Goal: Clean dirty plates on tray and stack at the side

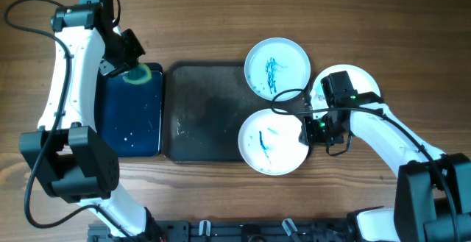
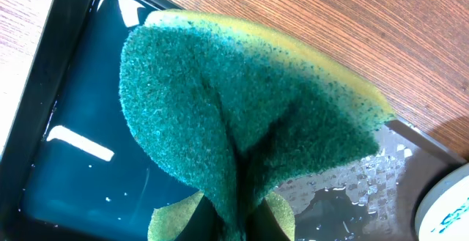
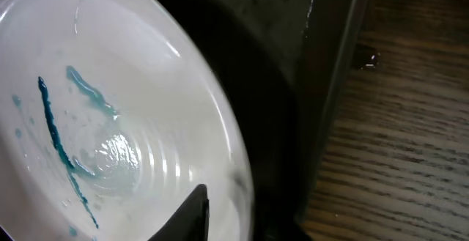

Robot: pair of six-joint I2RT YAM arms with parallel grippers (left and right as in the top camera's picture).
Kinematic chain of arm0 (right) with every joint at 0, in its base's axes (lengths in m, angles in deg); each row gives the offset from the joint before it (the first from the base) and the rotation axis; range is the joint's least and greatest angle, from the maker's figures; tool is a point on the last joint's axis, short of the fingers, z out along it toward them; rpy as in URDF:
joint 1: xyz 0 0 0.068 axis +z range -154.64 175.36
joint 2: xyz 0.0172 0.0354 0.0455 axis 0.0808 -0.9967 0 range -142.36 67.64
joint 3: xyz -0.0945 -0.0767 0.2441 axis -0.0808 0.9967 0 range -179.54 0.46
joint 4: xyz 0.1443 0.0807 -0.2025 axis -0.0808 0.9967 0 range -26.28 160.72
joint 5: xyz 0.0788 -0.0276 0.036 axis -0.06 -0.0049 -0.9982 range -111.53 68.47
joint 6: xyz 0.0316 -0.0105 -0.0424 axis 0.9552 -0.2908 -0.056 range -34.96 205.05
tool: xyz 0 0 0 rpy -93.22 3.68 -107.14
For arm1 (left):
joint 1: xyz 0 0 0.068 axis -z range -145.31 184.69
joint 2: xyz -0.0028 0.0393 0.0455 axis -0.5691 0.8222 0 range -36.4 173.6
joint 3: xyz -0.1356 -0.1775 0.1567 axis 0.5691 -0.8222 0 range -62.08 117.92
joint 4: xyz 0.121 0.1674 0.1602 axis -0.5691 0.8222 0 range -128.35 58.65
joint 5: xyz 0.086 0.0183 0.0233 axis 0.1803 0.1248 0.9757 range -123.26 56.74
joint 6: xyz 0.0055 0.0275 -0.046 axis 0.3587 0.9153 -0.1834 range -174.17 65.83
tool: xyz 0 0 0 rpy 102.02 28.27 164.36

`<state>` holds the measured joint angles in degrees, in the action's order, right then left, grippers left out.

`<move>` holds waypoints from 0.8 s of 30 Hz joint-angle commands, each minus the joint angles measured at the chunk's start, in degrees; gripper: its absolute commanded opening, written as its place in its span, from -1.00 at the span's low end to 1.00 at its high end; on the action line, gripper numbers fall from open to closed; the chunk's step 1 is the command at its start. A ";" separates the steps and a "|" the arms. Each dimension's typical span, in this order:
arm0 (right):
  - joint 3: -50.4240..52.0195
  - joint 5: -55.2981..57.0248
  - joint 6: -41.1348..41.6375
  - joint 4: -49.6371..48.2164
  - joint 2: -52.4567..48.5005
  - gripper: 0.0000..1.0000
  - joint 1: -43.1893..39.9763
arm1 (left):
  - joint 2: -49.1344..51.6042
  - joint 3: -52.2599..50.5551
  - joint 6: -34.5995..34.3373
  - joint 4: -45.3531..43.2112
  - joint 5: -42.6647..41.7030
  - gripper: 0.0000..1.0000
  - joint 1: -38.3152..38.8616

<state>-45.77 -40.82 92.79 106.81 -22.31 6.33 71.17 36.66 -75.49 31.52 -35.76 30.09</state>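
Observation:
The dark grey tray (image 1: pixel 206 113) lies mid-table. A white plate (image 1: pixel 277 67) with teal streaks sits at the tray's far right corner. A white plate (image 1: pixel 268 143) with a blue smear sits at its near right corner. Another white plate (image 1: pixel 355 80) lies on the table right of the tray, partly under my right arm. My right gripper (image 1: pixel 305 130) is closing on the near white plate's right rim (image 3: pixel 146 124), one finger (image 3: pixel 220 212) on its inside. My left gripper (image 1: pixel 132 69) is shut on a green-and-yellow sponge (image 2: pixel 242 116), held over the small tray.
A smaller black tray (image 1: pixel 132 124) with blue water inside (image 2: pixel 73 168) lies left of the grey tray. The grey tray's wet surface (image 2: pixel 352 190) and rim (image 3: pixel 322 65) show in the wrist views. Bare wooden table (image 3: pixel 410 146) surrounds everything.

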 commanded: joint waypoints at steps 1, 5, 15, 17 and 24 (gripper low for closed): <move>0.24 -2.82 1.62 -0.94 -0.59 -0.74 1.90 | -0.74 0.55 -0.11 -0.22 -0.70 -0.92 0.13; -0.04 -2.60 8.52 -3.56 -0.59 -0.91 8.57 | -0.74 0.55 -0.09 -0.24 -0.68 -0.92 0.66; -12.92 10.32 36.22 -10.97 -1.16 -0.91 25.35 | -0.74 0.55 -0.13 -0.22 -0.68 -0.92 0.66; -12.92 13.68 39.04 -14.62 -3.26 -0.92 27.67 | -0.74 0.55 -0.11 -0.24 -0.68 -0.92 0.66; -13.40 15.45 45.31 -21.68 -12.41 -0.91 30.99 | -0.74 0.55 -0.11 -0.11 -0.68 -0.92 0.66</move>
<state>-57.99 -27.53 134.45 86.00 -32.54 36.62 71.17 36.66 -75.49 31.47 -35.76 30.53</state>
